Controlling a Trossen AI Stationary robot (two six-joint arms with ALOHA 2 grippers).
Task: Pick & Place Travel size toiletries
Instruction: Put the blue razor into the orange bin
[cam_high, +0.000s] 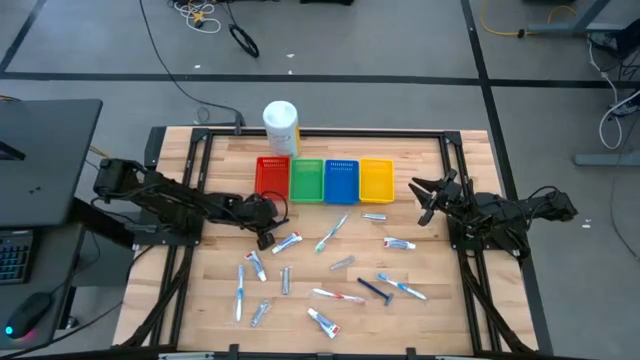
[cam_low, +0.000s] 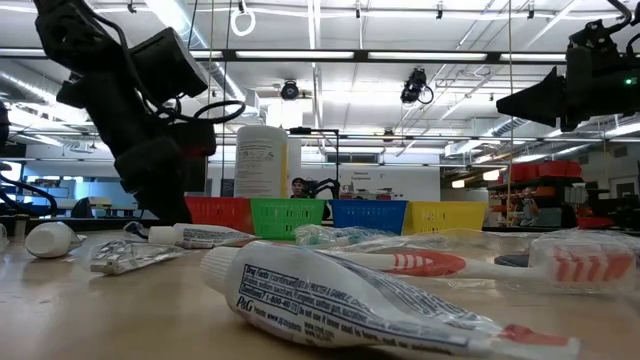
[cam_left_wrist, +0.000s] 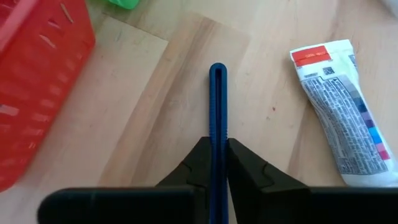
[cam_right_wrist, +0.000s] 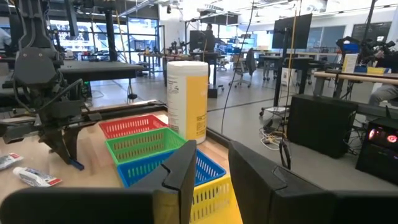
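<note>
Low view, nearest lens: a white toothpaste tube (cam_low: 350, 305) w/ printed label lies on the wooden worktop (cam_low: 110, 320). Behind it a toothbrush (cam_low: 420, 263) w/ red-white handle, and to its left a crumpled silvery tube (cam_low: 130, 255). Far left, a small white tube's cap end (cam_low: 50, 239).

High view: rest of the toiletries are scattered over the worktop's (cam_high: 460, 310) near half: a blue razor (cam_high: 376, 290), a red-white toothbrush (cam_high: 337, 295), a white tube (cam_high: 322, 321) at the near edge, silvery tubes (cam_high: 286, 279) left of centre, a teal toothbrush (cam_high: 331, 233) further back, a white tube w/ red end (cam_high: 400, 243) toward the right side.

Left gripper (cam_high: 266, 236) is low over the worktop, just in front of the red bin (cam_high: 272, 178). Its fingers (cam_left_wrist: 245, 171) are pressed together on a dark blue razor handle (cam_left_wrist: 217, 99), which sticks out forward beyond the tips, edge-on. A white toothpaste tube w/ red end (cam_left_wrist: 348, 106) lies on the wood just beside it, not touching. Whether the razor tip touches the wood, can't tell.

Right gripper (cam_high: 428, 197) hangs raised just right of the yellow bin (cam_high: 376, 181), fingers (cam_right_wrist: 180, 171) spread, nothing between them.

Back row: red, green (cam_high: 306, 180), blue (cam_high: 341, 180) and yellow bins side by side, touching. Behind them, near the red/green pair, an upright white canister w/ yellow label (cam_high: 281, 127).
</note>
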